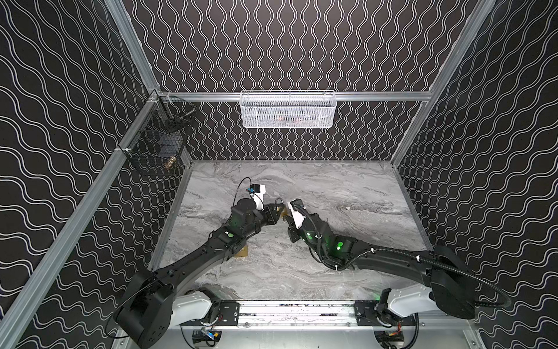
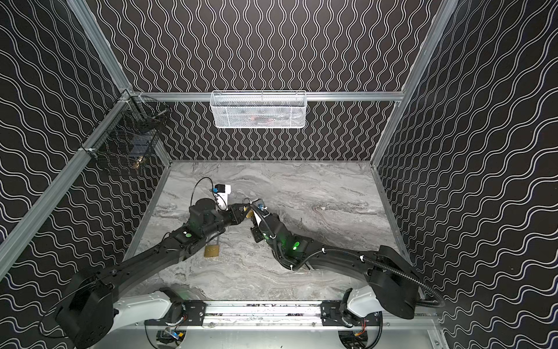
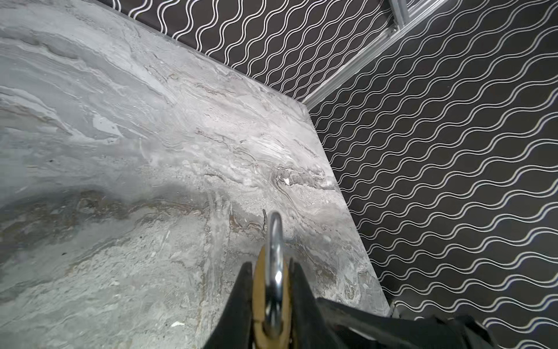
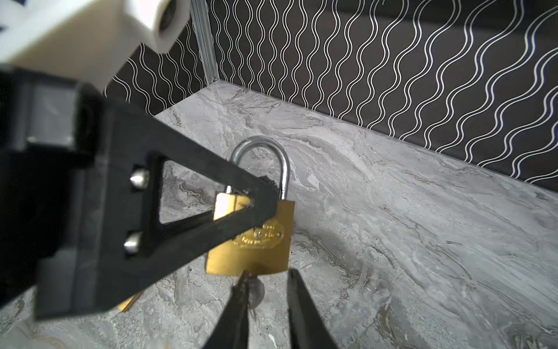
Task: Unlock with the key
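My left gripper (image 3: 270, 264) is shut on a brass padlock (image 3: 259, 287) and holds it above the marble table (image 1: 347, 187), silver shackle (image 3: 275, 235) pointing away from the wrist. In the right wrist view the padlock (image 4: 256, 241) hangs with its keyhole end toward my right gripper (image 4: 268, 272). A small silver key (image 4: 256, 291) sticks out of that end. The right jaws stand apart around the key; its head lies against one finger (image 4: 241, 293), with a gap to the other. In both top views the two grippers meet at the padlock (image 1: 283, 213) (image 2: 250, 214) mid-table.
A second brass padlock (image 1: 241, 252) (image 2: 212, 250) lies on the table under my left arm. A white mesh basket (image 1: 288, 110) hangs on the back rail. A black wire basket (image 1: 157, 151) hangs on the left rail. Patterned walls close in the table on three sides.
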Action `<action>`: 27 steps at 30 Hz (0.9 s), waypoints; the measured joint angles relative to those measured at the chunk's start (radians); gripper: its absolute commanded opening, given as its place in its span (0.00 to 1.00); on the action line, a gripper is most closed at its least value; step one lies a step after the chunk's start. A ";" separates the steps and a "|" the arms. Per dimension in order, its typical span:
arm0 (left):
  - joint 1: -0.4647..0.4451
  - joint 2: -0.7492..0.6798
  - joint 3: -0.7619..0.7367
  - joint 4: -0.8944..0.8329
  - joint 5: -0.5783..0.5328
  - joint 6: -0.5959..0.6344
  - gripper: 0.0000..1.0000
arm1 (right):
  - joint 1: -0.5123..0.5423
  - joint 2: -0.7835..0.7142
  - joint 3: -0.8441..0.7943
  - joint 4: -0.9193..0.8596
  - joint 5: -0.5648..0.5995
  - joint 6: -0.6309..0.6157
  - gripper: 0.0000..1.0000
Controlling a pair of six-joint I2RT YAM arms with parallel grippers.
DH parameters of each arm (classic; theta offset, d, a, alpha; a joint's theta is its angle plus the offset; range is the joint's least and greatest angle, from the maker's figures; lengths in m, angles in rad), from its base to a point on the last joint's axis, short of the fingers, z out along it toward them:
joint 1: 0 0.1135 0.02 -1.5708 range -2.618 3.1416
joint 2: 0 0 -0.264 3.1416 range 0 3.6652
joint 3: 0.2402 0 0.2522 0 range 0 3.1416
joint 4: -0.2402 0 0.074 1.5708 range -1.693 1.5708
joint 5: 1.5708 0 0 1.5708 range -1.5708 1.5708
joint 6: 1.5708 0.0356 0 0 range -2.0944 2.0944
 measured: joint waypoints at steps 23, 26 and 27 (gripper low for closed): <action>0.000 -0.013 0.008 -0.028 -0.045 0.000 0.00 | 0.016 0.120 0.097 -0.071 0.019 0.008 0.00; 0.000 -0.016 0.006 -0.029 -0.045 0.000 0.00 | 0.016 0.120 0.098 -0.072 0.019 0.008 0.17; 0.000 -0.016 0.004 -0.026 -0.043 0.000 0.00 | 0.016 0.119 0.097 -0.071 0.019 0.008 0.27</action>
